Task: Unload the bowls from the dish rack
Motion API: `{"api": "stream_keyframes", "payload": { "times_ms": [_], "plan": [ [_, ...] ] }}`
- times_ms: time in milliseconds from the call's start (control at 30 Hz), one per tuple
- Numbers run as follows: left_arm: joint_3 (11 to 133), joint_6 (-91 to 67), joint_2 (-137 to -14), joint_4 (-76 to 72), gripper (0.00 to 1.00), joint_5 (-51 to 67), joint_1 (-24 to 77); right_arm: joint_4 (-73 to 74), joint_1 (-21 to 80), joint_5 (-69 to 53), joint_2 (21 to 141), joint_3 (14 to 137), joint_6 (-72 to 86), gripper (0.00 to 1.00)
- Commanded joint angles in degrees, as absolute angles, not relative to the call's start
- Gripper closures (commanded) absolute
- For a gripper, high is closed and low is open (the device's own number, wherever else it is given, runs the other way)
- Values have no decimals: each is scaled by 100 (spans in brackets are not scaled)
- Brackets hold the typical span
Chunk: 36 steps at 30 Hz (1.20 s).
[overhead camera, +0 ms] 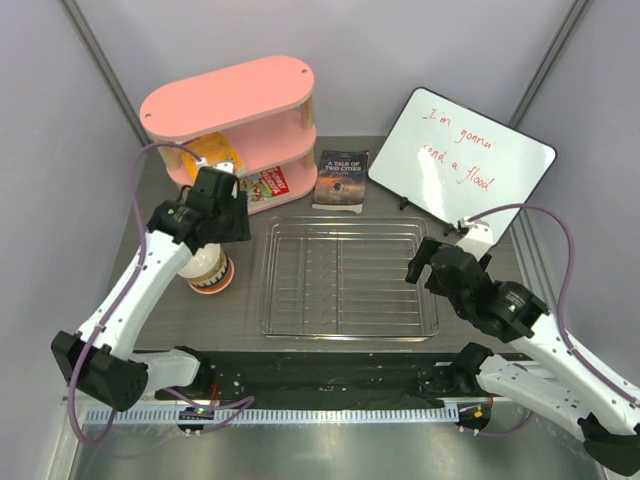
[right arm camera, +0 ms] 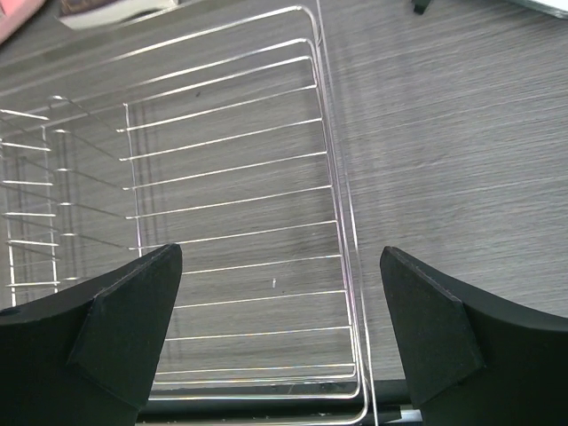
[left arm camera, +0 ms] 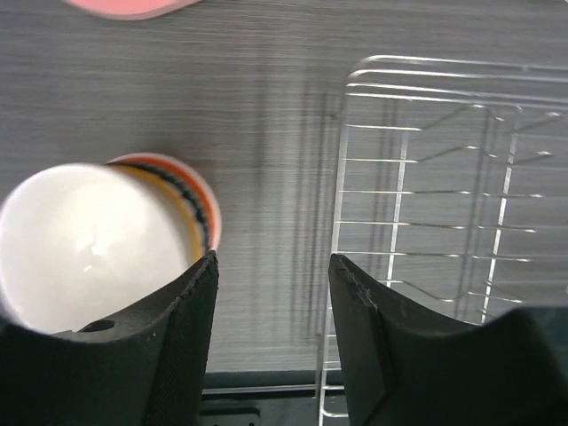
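**Rack bare, bowls stacked at its left: the unloading looks all but done**

The dish rack (overhead camera: 348,334) sits mid-table with no bowl showing on its wires. The bowls stand as one stack (overhead camera: 210,270) on the table just left of it. The left gripper (left arm camera: 271,266) hangs over the stack's right edge with its jaws apart and nothing between them, so it grips nothing. The right gripper (right arm camera: 280,266) hovers over the rack's right rim, spread wide and also empty.

By my reading this is the opening before a grasp. The next move calls for closing the left gripper for that grasp.

Counted: one rack and one stack. In it I can tell a white bowl (left arm camera: 89,248) on top and an orange bowl (left arm camera: 209,206) lower down — those between I cannot count. There is also one pink shelf unit (overhead camera: 230,105), several books (overhead camera: 342,178) and one whiteboard (overhead camera: 460,155).
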<state>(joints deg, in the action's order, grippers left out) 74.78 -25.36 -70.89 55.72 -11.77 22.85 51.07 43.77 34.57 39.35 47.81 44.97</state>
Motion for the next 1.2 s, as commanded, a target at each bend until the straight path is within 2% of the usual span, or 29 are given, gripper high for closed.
{"api": "stream_keyframes", "payload": {
  "times_ms": [0, 233, 467, 667, 800, 833, 967, 1167],
  "plan": [
    [7498, -2452, -7663, 5019, 46, -677, 2724, 4781, 4395, 3313, 4122, 4816, 4421, 0],
    [7216, -2303, -8402, 4614, 46, -668, 2927, 4764, 4395, 3375, 3920, 4746, 4438, 0],
    [6962, -2399, -8736, 4588, 61, -993, 2927, 4764, 4395, 3401, 3981, 4711, 4465, 0],
    [6811, -2478, -8877, 4579, 69, -1081, 2936, 4729, 4395, 3384, 3999, 4632, 4474, 0],
    [6873, -2540, -9078, 4614, 81, -1247, 2936, 4720, 4403, 3419, 3938, 4614, 4456, 0],
    [6917, -2549, -9096, 4640, 89, -1387, 2936, 4728, 4395, 3436, 3920, 4606, 4447, 0],
    [7049, -2575, -9167, 4720, 99, -1774, 2936, 4729, 4395, 3437, 3876, 4544, 4456, 0],
    [7295, -2707, -9378, 4913, 100, -2275, 2918, 4729, 4395, 3463, 3858, 4553, 4439, 0]
  ]
}}
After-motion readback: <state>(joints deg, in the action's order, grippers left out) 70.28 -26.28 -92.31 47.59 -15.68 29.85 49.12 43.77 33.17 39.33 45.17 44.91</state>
